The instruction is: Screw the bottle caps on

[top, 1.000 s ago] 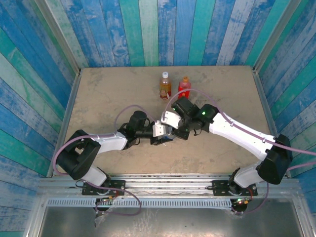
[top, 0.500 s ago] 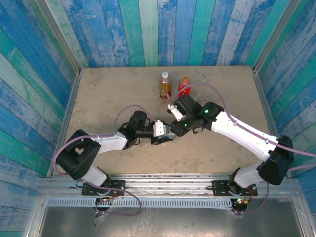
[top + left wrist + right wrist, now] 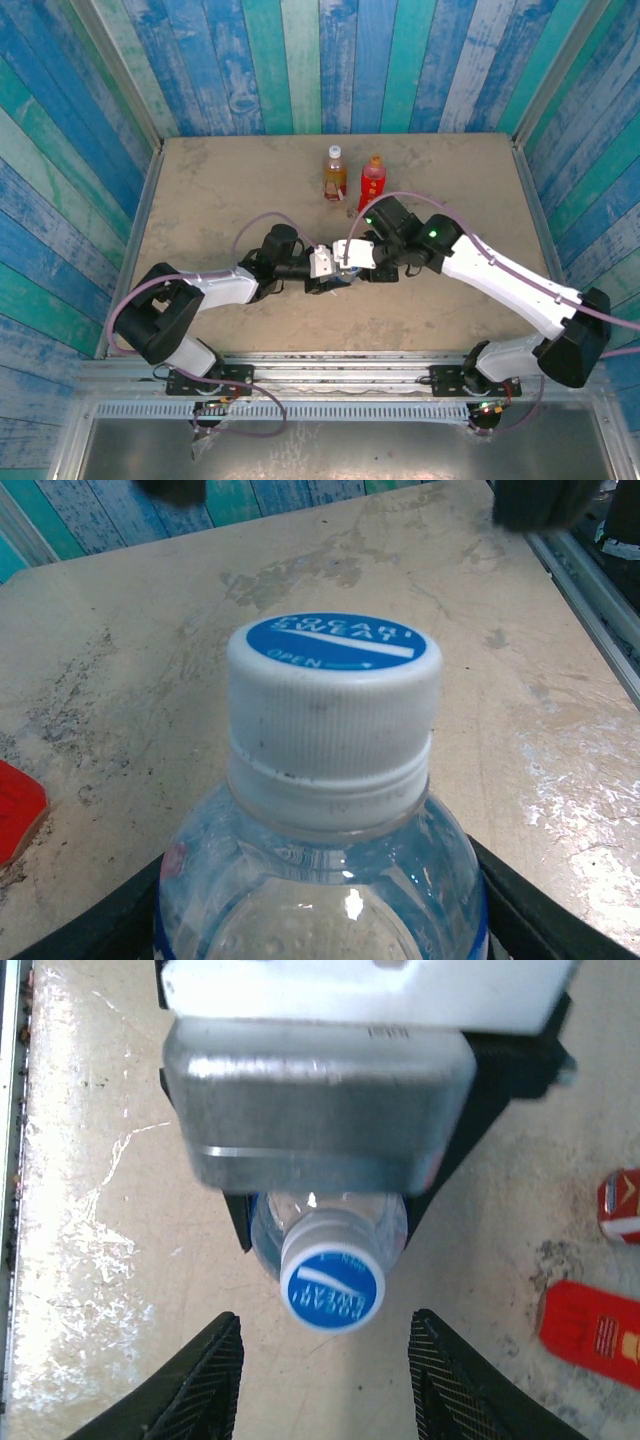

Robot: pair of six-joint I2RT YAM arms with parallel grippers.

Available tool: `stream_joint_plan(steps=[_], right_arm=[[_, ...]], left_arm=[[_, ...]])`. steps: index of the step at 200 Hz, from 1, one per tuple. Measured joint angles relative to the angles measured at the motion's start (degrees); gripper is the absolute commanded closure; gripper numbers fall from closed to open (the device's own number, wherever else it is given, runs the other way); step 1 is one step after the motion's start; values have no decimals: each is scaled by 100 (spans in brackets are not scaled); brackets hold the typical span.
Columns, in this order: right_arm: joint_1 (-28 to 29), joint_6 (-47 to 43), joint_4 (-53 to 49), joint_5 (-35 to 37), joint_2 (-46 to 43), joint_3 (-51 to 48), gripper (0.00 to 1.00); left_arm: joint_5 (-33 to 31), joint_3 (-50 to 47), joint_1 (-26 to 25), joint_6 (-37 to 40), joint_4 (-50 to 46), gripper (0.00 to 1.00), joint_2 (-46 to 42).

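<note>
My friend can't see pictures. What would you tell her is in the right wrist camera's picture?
A clear bottle wearing a white cap with a blue top is gripped by the left gripper. The right gripper hangs open, its two black fingers either side of the cap without touching it, above a tan table.

Left bottle (image 3: 334,173) just beside right bottle (image 3: 373,178) far back on table (image 3: 220,190); 3rd bottle (image 3: 320,900), cap (image 3: 333,705) on, in left claw (image 3: 335,275) nearer.

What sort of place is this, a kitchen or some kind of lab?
Probably a staged robot test booth, not a kitchen: a beige table walled in by blue and teal painted planks, with two robot arms bolted to a metal rail at its near edge.
</note>
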Motion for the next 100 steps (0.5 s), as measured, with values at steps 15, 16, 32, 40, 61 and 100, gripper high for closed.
stream_joint_plan(steps=[15,16,32,40,61,100], right_arm=[[11,-170,13,-37,221,50,57],[11,-179,15,-37,234,50,57],[11,-295,44,-50,415,57,70],[9,-321,63,-52,466,57,79],[9,-341,74,-59,481,59,85],[11,212,114,-35,481,57,100]], left_arm=[[11,0,0,2,0,38,0],[11,0,0,2,0,38,0],[20,0,0,24,-22,38,0],[13,-2,-2,22,-74,38,0],[26,-4,-4,39,-127,38,0],[33,-4,-2,35,-127,38,0]])
